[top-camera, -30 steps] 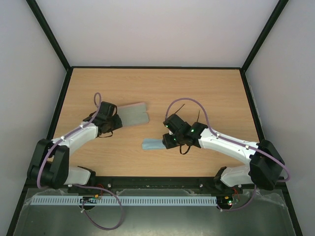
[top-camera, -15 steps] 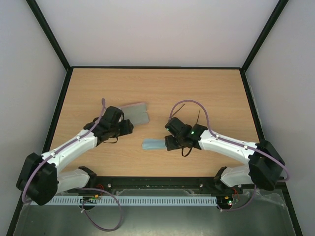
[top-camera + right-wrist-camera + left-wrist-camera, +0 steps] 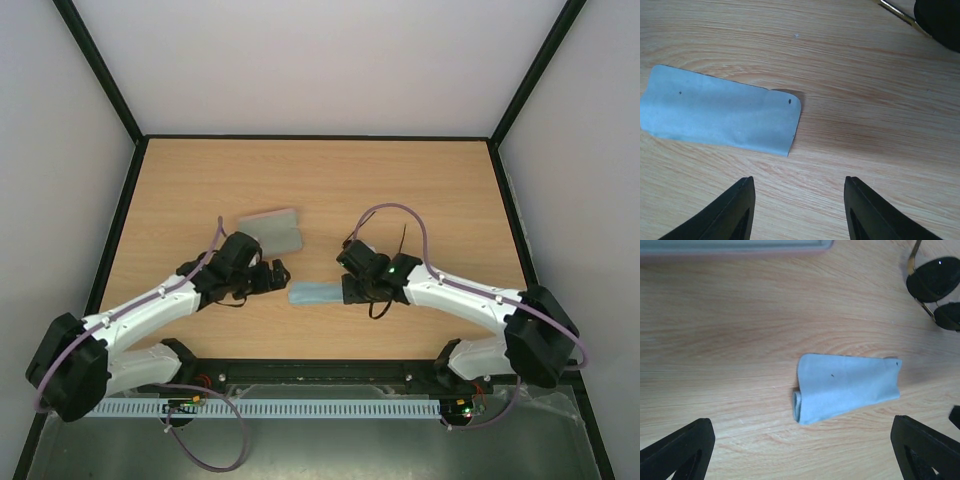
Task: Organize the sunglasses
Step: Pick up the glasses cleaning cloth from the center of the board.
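Beside the right gripper: the sunglasses (image 3: 934, 280) lie on the table (image 3: 200, 180), just past the far end of the cloth (image 3: 845, 387) and held by nothing (in the overhead view the right arm hides them).
Left gripper (image 3: 800, 440): jaws spread wide over bare wood with nothing between them. It hovers near the rolled end of the cloth.
Right gripper (image 3: 797, 200): jaws parted and empty, at the opposite end of the cloth, with one dark lens at the corner of its view.
Cloth: light blue, folded over on itself, flat on the wood between the two grippers and touched by neither.
Case (image 3: 270, 232): pink-edged, behind the left gripper and apart from it. Whether it lies open or closed cannot be told.
Change, left arm: a second ago it stood over the case with its jaws narrower. It has since swung in toward the cloth and let them out fully, leaving the case uncovered.
Change, right arm: it has barely shifted, and the cloth lies where it did.
Meaning for the task: the left arm looks finished at the case and is probably lining up on the cloth. The glasses remain outside the case, so the main step is not yet done.
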### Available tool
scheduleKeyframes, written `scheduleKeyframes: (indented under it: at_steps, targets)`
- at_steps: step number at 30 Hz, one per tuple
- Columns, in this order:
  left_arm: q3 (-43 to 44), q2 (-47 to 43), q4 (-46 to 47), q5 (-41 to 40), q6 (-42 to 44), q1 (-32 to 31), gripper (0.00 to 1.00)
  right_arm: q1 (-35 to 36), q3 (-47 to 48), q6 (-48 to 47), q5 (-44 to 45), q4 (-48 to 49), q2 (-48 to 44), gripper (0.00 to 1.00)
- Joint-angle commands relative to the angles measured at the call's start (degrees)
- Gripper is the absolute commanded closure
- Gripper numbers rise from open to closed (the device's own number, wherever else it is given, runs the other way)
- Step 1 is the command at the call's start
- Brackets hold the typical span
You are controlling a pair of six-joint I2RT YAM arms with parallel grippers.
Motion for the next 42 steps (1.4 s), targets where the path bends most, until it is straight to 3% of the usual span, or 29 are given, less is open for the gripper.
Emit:
scheduleKeyframes:
  at_steps: [1, 5, 10, 30, 42]
  targets:
    - [-0.6, 2.7, 1.9, 0.0, -3.2, -3.4, 0.03, -0.4, -0.3, 0.9, -0.1, -0.3, 3.3, 0.53]
    - [-1.1, 6.1, 3.7, -1.9, -4.8, -6.5, 0.22, -0.4, 0.5, -0.3, -2.1, 1.0, 8.4, 0.64]
    - [-1.7, 8.4, 5.3, -3.2, -5.0, -6.9, 0.41, -0.4, 1.3, -1.4, -3.2, 3.1, 12.8, 0.65]
    - [-1.7, 13.1, 8.0, -3.8, -7.5, -9.1, 0.43, -0.9, 2.6, -2.7, -0.4, 4.7, 12.6, 0.59]
    - [-0.9, 17.8, 10.7, -3.7, -7.7, -9.2, 0.53, -2.2, 3.6, -3.3, -1.4, 6.6, 15.9, 0.67]
